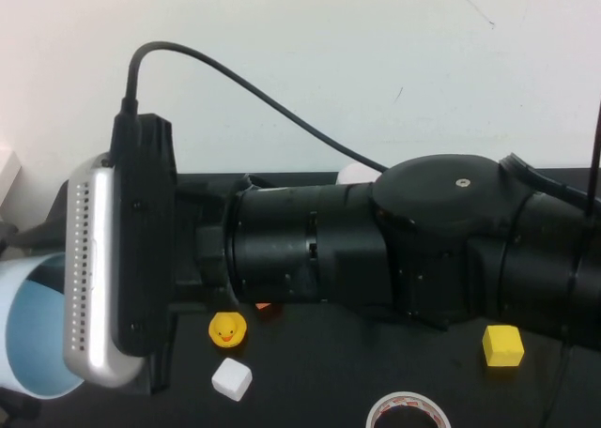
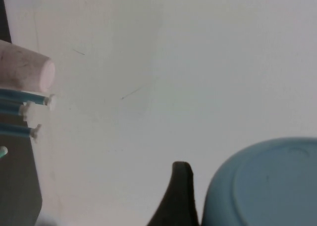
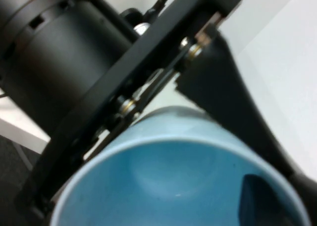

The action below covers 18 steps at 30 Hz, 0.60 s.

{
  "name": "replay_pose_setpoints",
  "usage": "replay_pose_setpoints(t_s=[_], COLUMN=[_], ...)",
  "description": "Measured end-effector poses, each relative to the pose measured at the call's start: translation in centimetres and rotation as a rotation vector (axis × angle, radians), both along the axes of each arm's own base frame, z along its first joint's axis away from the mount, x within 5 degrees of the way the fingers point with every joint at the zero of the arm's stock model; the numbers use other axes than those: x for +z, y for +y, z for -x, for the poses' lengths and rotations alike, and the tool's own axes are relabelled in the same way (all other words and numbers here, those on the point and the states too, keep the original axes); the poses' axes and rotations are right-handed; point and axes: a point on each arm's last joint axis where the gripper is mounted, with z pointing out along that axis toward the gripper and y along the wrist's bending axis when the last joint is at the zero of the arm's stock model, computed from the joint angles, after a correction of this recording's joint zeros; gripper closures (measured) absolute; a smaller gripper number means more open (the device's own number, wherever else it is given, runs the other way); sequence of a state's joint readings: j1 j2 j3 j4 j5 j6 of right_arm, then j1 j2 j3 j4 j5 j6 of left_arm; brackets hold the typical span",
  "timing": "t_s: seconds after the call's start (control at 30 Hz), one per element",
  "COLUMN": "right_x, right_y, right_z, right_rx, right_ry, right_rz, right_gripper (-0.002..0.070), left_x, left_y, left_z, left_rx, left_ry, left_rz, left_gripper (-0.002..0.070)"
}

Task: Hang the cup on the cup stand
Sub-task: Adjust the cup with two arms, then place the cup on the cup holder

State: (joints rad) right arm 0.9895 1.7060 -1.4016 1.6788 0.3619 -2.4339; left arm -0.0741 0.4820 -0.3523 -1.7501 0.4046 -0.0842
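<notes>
The light blue cup [image 1: 33, 339] hangs on its side above the table's left edge. In the left wrist view its base [image 2: 267, 186] fills the span of my left gripper [image 2: 252, 186], which is wide open, one black finger [image 2: 181, 196] lying along its wall. My right gripper [image 3: 277, 191] faces the cup's mouth [image 3: 163, 186] and stands slightly open astride the rim, with one finger [image 3: 253, 198] inside. The cup stand's blue pegs [image 2: 17, 112] show at the edge of the left wrist view, apart from the cup. A pinkish cup [image 2: 25, 70] sits upside down on one peg.
My right arm [image 1: 376, 240] stretches across the black table from right to left, and its wrist camera [image 1: 94, 268] hides the gripper in the high view. On the table lie a yellow duck [image 1: 226, 329], a white cube [image 1: 232, 378], a yellow cube [image 1: 502, 344] and a tape roll [image 1: 407, 412].
</notes>
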Motion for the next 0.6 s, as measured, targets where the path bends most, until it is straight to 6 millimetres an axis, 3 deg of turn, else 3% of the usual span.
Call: replay_pose_setpoints(t_s=[0.23,0.5,0.6], right_x=[1.0,4.2,4.2], right_y=[-0.6,-4.6,-6.8], right_z=[-0.1,1.5,2.5], right_rx=[-0.091,-0.195,-0.226], right_ry=[0.086,0.092,0.102], right_rz=[-0.027,-0.097,-0.097], right_gripper=[0.0374,0.0353,0.0354], left_x=[0.5,4.4,5.9], left_y=[0.2,1.4,2.1], left_z=[-0.1,-0.1,-0.3], left_rx=[0.024,0.194,0.295], left_ry=[-0.053,-0.249,-0.321], left_rz=[-0.08,-0.305,-0.452], left_gripper=[0.0099,0.0099,0.0099])
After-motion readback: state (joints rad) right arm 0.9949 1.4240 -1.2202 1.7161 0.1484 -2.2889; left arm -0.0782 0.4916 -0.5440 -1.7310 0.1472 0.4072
